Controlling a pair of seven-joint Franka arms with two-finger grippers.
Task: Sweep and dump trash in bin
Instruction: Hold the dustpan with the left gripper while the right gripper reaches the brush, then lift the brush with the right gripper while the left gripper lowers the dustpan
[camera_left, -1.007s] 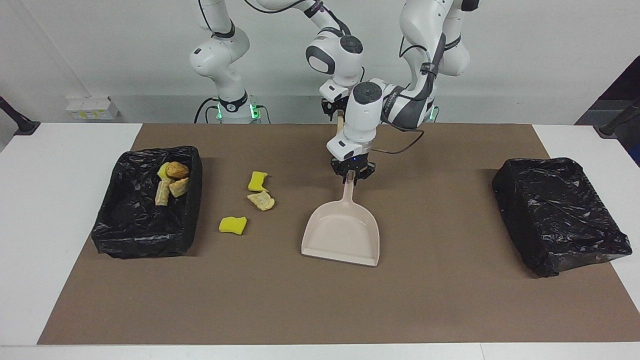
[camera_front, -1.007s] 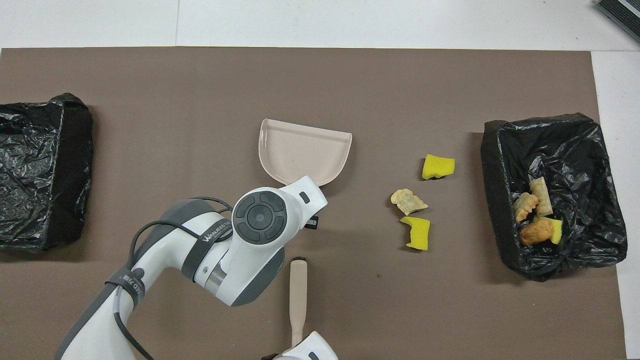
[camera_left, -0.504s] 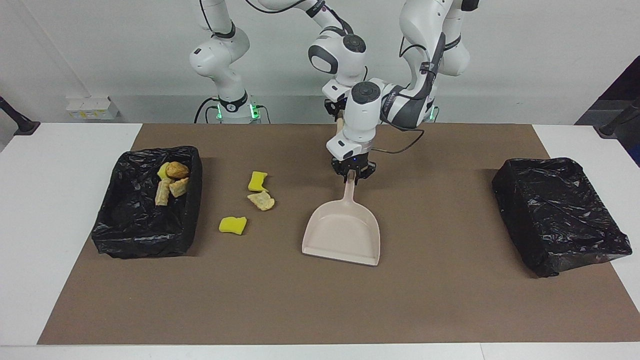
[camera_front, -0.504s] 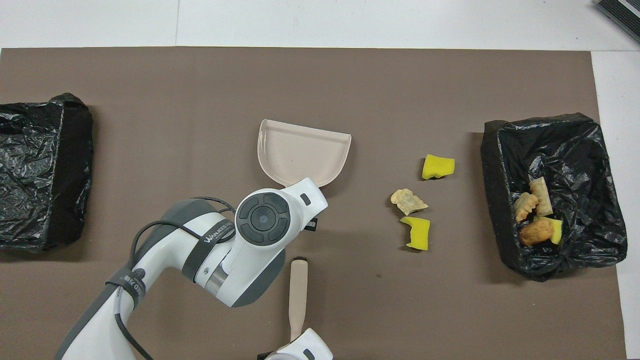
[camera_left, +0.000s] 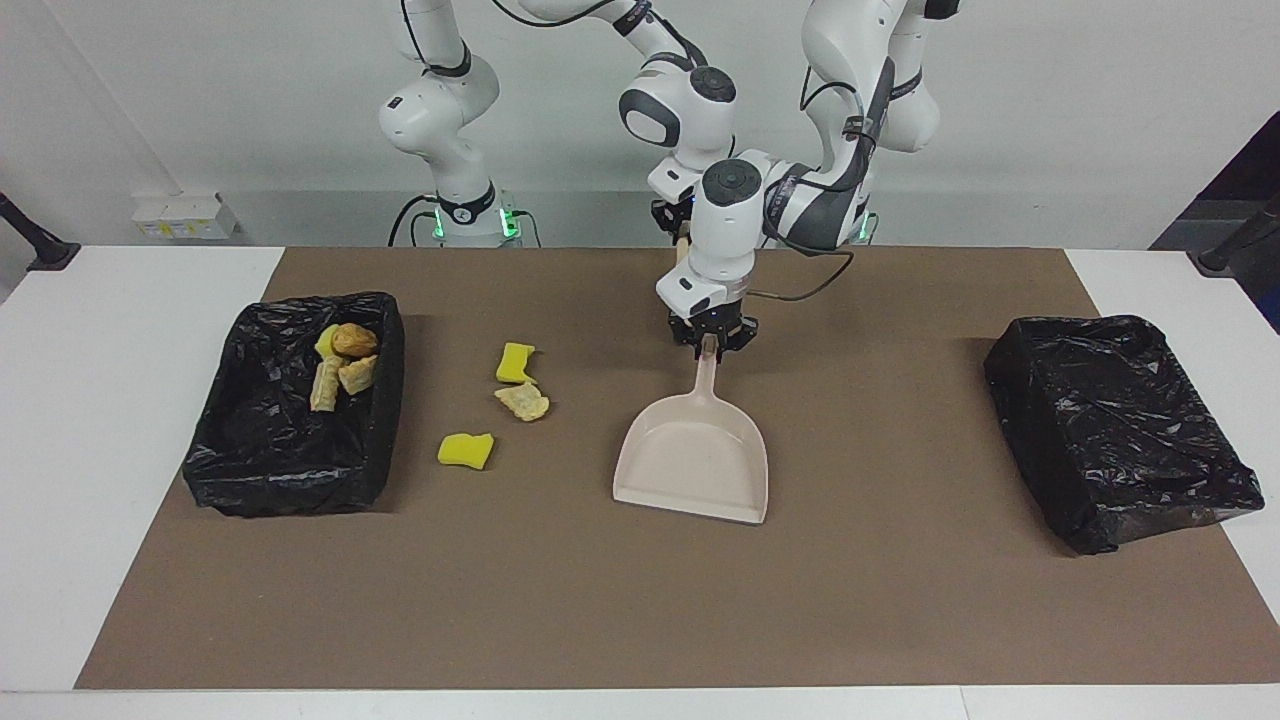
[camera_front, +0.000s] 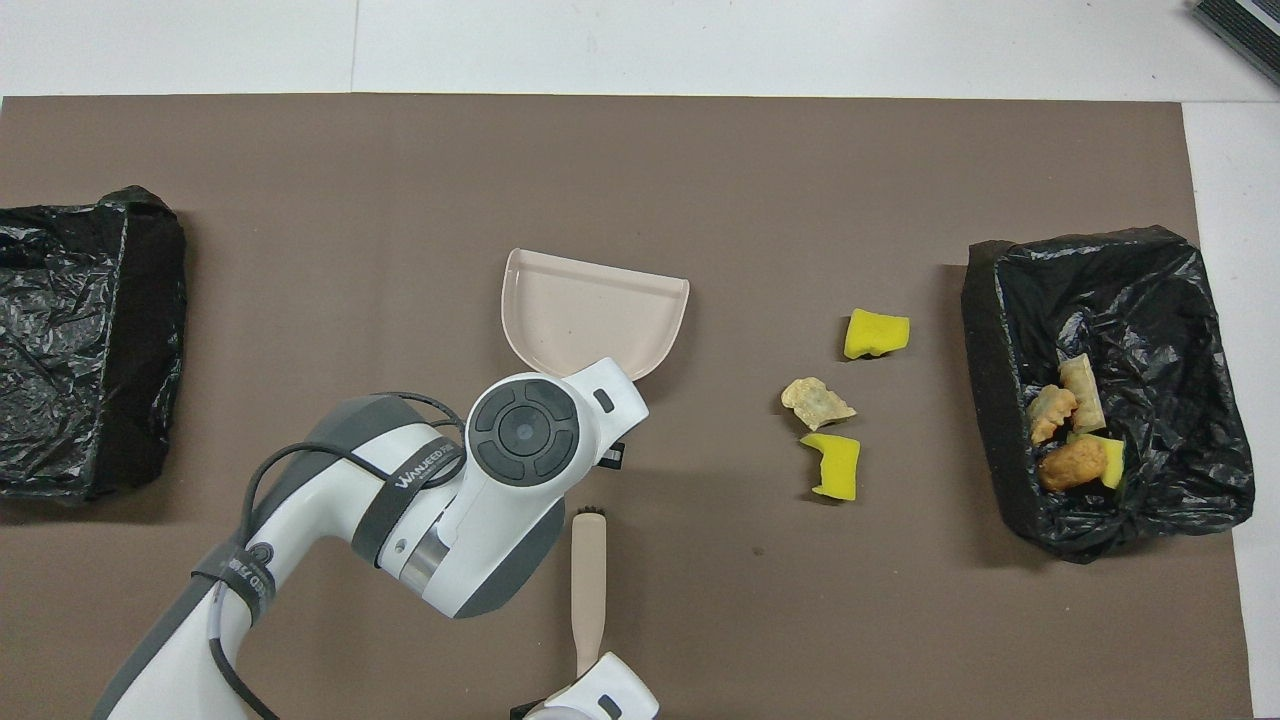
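The left gripper (camera_left: 711, 345) is clamped on the handle of the beige dustpan (camera_left: 694, 458), just above centre in the facing view, with the pan's open lip pointing toward the bottom edge of the frame. The right gripper (camera_front: 590, 690) is closed on the handle of the beige brush (camera_front: 588, 580), bottom centre of the overhead view, bristle end up.

The step in hand looks like lining up a second sweep. To do it well, the pan's lip should turn toward the loose trash and sit flat on the brown mat (camera_left: 640, 600), so nothing slides under it. The brush then wants to come in on the scraps' bin side and push them in one steady stroke.

Three scraps lie loose on the mat, left of centre in the facing view: a yellow sponge chunk (camera_left: 516, 362), a bread piece (camera_left: 523, 401) touching it, and another sponge chunk (camera_left: 466, 450) lower left. All sit well apart from the left gripper, between the dustpan and the black-lined bin (camera_left: 262, 480). Four more pieces (camera_left: 343, 362) lie in that bin. A second bin (camera_left: 1120, 430) sits at mid-right.
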